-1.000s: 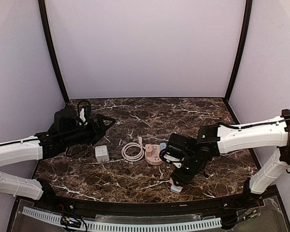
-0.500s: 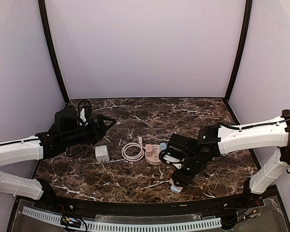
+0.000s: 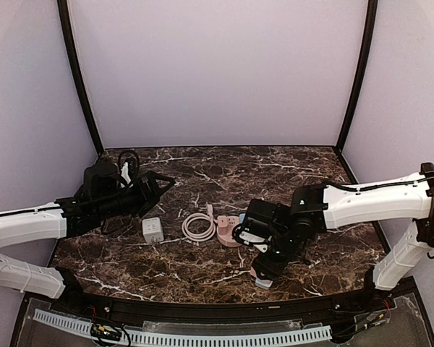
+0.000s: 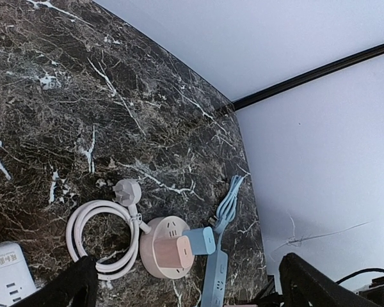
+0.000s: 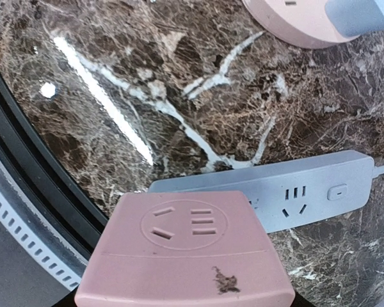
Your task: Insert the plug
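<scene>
Printed Chinese characters on the white socket cube.

A marbled table top (image 3: 275,163) is enclosed by lilac walls (image 3: 217,72), with black posts (image 3: 78,79) in the back corners. A white cube socket (image 3: 153,230) is placed on its left part, and a perforated white strip (image 3: 202,336) is fitted along the near edge

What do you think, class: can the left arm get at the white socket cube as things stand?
Probably yes. The left gripper is open and empty, near the white socket cube, which lies uncovered; the pink cable is beside it, not over it.
</scene>
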Controlling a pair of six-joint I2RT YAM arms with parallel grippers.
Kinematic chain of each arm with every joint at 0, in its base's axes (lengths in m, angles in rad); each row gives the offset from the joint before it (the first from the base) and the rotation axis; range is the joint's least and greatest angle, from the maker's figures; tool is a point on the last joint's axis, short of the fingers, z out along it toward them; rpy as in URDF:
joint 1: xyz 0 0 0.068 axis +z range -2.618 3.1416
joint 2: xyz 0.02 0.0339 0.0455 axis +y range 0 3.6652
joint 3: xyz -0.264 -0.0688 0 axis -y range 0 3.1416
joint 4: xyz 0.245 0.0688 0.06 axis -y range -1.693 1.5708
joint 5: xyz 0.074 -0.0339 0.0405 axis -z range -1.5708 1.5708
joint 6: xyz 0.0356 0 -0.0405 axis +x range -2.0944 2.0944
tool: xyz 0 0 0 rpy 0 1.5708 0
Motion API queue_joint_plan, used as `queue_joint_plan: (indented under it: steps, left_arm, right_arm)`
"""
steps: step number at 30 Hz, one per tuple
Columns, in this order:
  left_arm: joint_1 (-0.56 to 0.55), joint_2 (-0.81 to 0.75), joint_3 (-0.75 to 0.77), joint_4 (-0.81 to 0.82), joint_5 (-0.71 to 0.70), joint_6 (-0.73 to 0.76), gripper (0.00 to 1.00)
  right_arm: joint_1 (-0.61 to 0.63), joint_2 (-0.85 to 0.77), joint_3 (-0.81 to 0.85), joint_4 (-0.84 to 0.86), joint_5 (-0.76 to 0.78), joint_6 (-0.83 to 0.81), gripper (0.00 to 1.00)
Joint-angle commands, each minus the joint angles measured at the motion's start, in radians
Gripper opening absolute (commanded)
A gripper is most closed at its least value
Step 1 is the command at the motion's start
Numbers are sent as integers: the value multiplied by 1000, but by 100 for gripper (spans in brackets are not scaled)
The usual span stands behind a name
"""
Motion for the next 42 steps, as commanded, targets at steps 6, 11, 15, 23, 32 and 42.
queue_joint_plan:
  steps: [6,11,15,23,32,42]
  left_arm:
    - [-5,2,-13,15,-2,21,99]
    - [-5,5,-15,17,-2,22,99]
    - [-5,7,-18,23,-1,24,99]
    - [-5,12,-24,37,6,27,99]
    - [-4,14,-26,41,9,27,99]
    - [-5,10,-30,41,9,28,99]
  right_arm:
    - [22,-39,43,-10,-5,44,0]
    - [24,-28,8,5,11,55,0]
    - [24,-18,-14,13,26,59,0]
    - [24,-14,-46,30,32,60,0]
    - [24,-7,-62,62,30,50,0]
    - [24,-15,-57,30,83,83,0]
